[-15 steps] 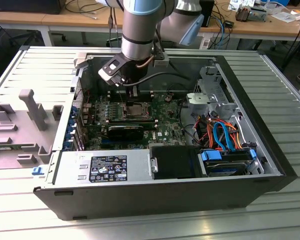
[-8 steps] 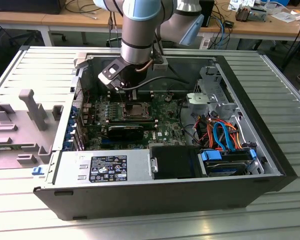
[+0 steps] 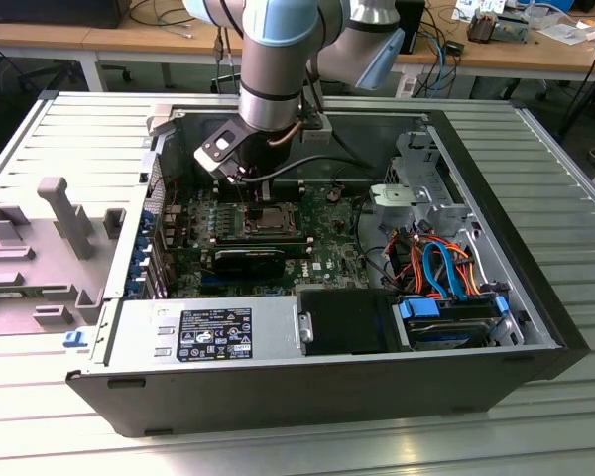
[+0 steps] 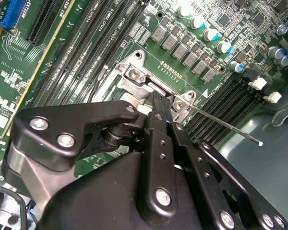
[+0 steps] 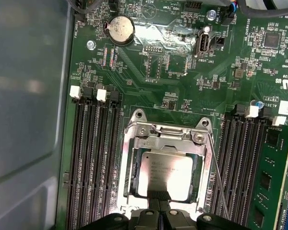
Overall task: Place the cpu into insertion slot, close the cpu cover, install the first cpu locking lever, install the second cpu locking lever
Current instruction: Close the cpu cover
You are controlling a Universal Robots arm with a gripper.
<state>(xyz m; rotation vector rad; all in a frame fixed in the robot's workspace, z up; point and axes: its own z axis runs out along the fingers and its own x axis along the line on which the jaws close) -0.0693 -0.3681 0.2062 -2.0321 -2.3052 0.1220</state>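
The cpu (image 5: 170, 175), a silver-grey square, lies in the insertion slot (image 3: 270, 220) on the green motherboard. The cpu cover (image 5: 165, 142), a silver frame with a window, lies down over it. My gripper (image 5: 159, 195) is shut, its black fingertips (image 4: 158, 100) together and resting at the edge of the cover with nothing between them. A thin wire locking lever (image 5: 216, 177) runs along one side of the socket; in the second wrist view the lever (image 4: 225, 125) sticks out over the memory slots. In the exterior view my gripper (image 3: 248, 183) hangs just behind the socket inside the open case.
Long black memory slots (image 5: 93, 158) flank the socket, with a green memory card (image 5: 273, 182) on one side. The grey case wall (image 5: 29, 96) is close by. The power supply (image 3: 208, 332), blue drive cage (image 3: 456, 317) and cables (image 3: 441, 263) fill the case's front.
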